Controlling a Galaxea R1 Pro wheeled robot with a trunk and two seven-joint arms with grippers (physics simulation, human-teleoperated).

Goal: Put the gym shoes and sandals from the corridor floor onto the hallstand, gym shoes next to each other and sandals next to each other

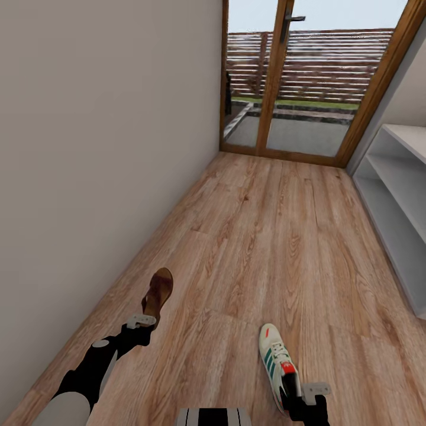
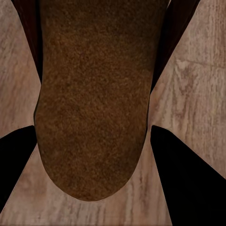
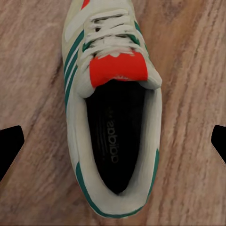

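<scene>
A brown sandal (image 1: pixel 158 293) hangs by the left wall, its brown footbed facing me. My left gripper (image 1: pixel 142 322) is shut on its near end. In the left wrist view the sandal (image 2: pixel 94 108) sits between both black fingers (image 2: pixel 179 165), which touch its edges. A white gym shoe (image 1: pixel 276 357) with green stripes and a red tongue patch lies on the corridor floor (image 1: pixel 266 248), toe pointing away. My right gripper (image 1: pixel 306 391) is over its heel. The right wrist view shows the gym shoe (image 3: pixel 113 117) between fingertips (image 3: pixel 9 146) spread wide and clear of it. The hallstand (image 1: pixel 393 195) stands at the right.
A plain wall (image 1: pixel 100 148) runs along the left. A wood-framed glass door (image 1: pixel 284 89) closes the far end of the corridor. Wood planks stretch between the shoes and the light-grey shelves at the right.
</scene>
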